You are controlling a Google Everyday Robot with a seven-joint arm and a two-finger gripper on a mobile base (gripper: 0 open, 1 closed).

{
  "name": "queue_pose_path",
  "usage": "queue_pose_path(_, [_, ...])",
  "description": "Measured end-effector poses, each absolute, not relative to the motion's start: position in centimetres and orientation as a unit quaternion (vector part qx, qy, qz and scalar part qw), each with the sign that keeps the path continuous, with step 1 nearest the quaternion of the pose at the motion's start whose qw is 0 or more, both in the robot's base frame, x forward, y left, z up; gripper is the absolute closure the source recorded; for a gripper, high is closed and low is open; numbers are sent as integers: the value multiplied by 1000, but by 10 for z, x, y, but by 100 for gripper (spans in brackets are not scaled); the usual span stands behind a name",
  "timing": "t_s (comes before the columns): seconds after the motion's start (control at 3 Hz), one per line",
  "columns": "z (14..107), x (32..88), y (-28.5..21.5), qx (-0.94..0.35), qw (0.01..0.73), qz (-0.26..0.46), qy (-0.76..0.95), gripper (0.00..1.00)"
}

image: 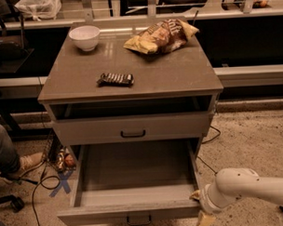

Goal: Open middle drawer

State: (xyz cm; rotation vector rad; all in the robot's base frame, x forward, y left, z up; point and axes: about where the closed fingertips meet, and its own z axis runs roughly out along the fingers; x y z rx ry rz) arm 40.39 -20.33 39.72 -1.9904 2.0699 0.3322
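Low at the right front of the cabinet (177, 71): white arm (260, 187), in from the right edge, nearly level, ending in a rounded wrist turned toward the cabinet. Below the wrist, gripper (200, 208) pointing downward at the right front corner of the middle drawer (134, 173). Open. Middle drawer pulled far out of the cabinet, black pull (138, 220) on its front. Above it, upper drawer (95, 131) pushed in, a dark gap over its front. On the cabinet's top: bowl (85, 37), chip bag (162, 36), dark bar (115, 79).
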Motion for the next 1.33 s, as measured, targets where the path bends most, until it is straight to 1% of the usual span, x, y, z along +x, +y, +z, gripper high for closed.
queue_pose_path(0.33, [397, 403, -203, -683, 125, 115, 710, 0])
queue_pose_path(0.67, [397, 403, -203, -683, 125, 115, 710, 0])
queue_pose_path(1.0, [428, 409, -222, -681, 137, 104, 711, 0])
queue_pose_path(1.33, [475, 418, -248, -676, 158, 71, 716, 0])
